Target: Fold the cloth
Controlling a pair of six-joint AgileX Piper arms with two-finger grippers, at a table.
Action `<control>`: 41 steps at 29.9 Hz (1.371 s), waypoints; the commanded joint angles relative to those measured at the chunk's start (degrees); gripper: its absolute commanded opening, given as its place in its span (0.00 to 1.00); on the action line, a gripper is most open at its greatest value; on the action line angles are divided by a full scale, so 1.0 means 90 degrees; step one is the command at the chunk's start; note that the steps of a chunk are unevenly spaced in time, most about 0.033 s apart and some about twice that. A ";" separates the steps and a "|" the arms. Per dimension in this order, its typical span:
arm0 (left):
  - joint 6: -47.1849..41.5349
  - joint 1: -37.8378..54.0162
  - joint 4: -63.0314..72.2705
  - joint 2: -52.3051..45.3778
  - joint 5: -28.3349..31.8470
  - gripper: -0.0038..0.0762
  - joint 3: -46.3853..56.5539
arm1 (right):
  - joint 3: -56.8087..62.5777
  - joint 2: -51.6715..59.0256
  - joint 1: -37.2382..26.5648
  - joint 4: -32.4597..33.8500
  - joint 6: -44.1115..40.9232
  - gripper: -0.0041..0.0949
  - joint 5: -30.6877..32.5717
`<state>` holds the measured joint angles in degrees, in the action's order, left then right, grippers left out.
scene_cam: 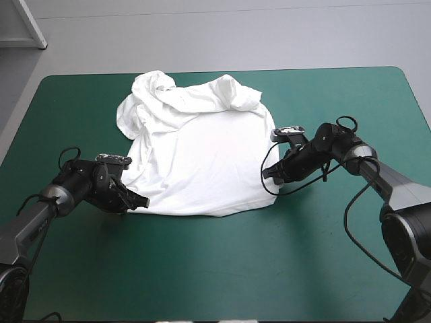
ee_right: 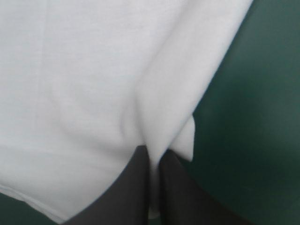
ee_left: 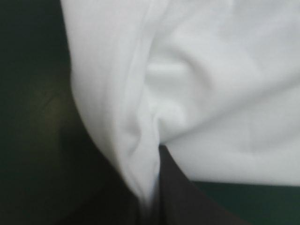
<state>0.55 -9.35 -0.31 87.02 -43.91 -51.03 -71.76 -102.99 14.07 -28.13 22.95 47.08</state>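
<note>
High view first: seeing the T-shirt [scene_cam: 202,155] spread mostly flat on the teal-green cover [scene_cam: 236,269], a bit toward 12 o'clock from the table's middle, with its far end bunched and crumpled at the 11-to-12 o'clock side. Got the left gripper [scene_cam: 138,200] down at the shirt's 8 o'clock corner and the right gripper [scene_cam: 269,173] on its side edge around 4 o'clock, both low against the table. Checked the wrist views too: black fingers on each side pinched nearly together with a fold of white fabric caught between, so calling both clamped on the T-shirt. Reads like the grab step of a first fold, near end pinched but not yet lifted off the cover, as far as can be told. Next move, just guessing: raise both grips together, keep them level, carry them toward 12 o'clock over the body and lay them down near the crumpled end. Worth watching for uneven pull, given the two grips not quite level along the shirt, and for that bunched 12 o'clock part spoiling a clean crease.
</note>
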 commanded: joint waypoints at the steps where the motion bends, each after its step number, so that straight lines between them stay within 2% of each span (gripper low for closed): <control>1: -0.0061 0.0019 -0.0229 -0.0224 0.0146 0.07 -0.0205 | -0.0167 0.0481 -0.0008 -0.0214 0.0139 0.03 -0.0067; 7: -0.0061 0.0019 -0.0229 -0.0646 0.0065 0.07 -0.0884 | -0.0548 0.1082 -0.0008 -0.0214 0.0139 0.03 -0.0078; 16: 0.0039 0.0019 -0.0229 -0.1310 -0.0614 0.07 -0.2827 | -0.2025 0.1877 -0.0008 -0.0214 0.0017 0.03 -0.0034; 36: 0.0918 0.0019 -0.0202 -0.1476 -0.0944 0.07 -0.8794 | -0.7690 0.2032 -0.0008 -0.0211 -0.0077 0.02 0.0363; 41: 0.1163 0.0019 -0.0202 -0.1500 -0.0970 0.07 -0.9874 | -0.8967 0.2032 -0.0008 -0.0211 -0.0077 0.02 0.0351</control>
<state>9.96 -9.27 -2.06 74.89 -56.98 -134.96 -146.62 -86.63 14.13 -28.95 22.21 54.83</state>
